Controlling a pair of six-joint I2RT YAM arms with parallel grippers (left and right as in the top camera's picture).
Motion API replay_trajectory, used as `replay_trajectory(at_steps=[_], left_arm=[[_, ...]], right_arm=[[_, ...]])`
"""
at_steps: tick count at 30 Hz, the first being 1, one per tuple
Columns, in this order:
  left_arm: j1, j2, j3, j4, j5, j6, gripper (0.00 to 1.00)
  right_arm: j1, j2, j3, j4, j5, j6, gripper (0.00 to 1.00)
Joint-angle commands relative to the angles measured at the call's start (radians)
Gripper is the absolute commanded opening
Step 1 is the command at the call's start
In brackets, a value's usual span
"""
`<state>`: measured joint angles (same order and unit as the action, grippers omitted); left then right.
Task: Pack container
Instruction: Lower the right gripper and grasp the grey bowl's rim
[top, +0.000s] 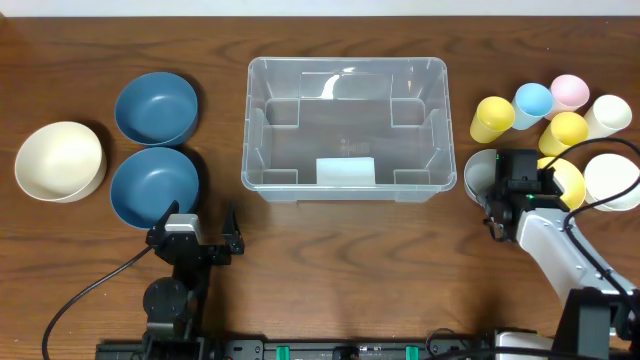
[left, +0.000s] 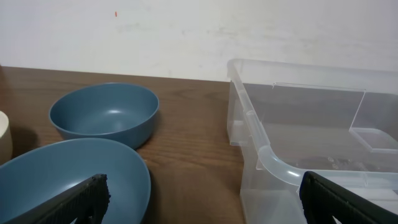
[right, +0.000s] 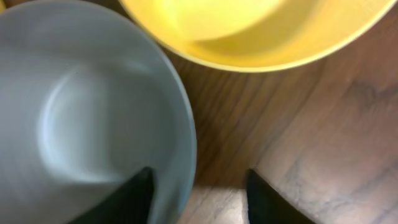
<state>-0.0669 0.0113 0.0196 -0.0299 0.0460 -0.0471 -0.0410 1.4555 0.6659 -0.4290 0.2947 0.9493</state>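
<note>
Two fingers of my right gripper (right: 199, 180) straddle the grey bowl (right: 93, 124) rim, apart, not yet pinching. A shallow bite could slip or nudge the yellow bowl (right: 249, 31). My left gripper (top: 202, 216) gapes wide. The container (top: 252, 120) sits empty mid-table.

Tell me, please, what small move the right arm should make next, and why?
Probably close the right gripper on the grey bowl. Its jaws straddle the rim, one finger inside and one outside, but are not yet pinching it. Once gripped, the bowl can be lifted toward the container, which stands open.
</note>
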Motion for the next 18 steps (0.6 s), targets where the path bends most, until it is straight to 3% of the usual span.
replay_trajectory(at_steps=[1, 3, 7, 18], left_arm=[[0.005, -0.001, -0.016, -0.04, -0.02, 0.017, 0.98], [0.005, -0.001, -0.016, -0.041, -0.02, 0.017, 0.98], [0.005, -0.001, -0.016, -0.04, -0.02, 0.017, 0.98], [0.005, -0.001, -0.016, -0.04, -0.02, 0.017, 0.98]], right_arm=[[-0.008, 0.016, -0.006, 0.003, 0.019, 0.004, 0.31], [-0.008, 0.016, -0.006, 0.003, 0.019, -0.001, 0.17], [-0.008, 0.016, -0.006, 0.0, 0.019, -0.004, 0.01], [-0.008, 0.0, -0.005, -0.029, 0.007, -0.069, 0.01]])
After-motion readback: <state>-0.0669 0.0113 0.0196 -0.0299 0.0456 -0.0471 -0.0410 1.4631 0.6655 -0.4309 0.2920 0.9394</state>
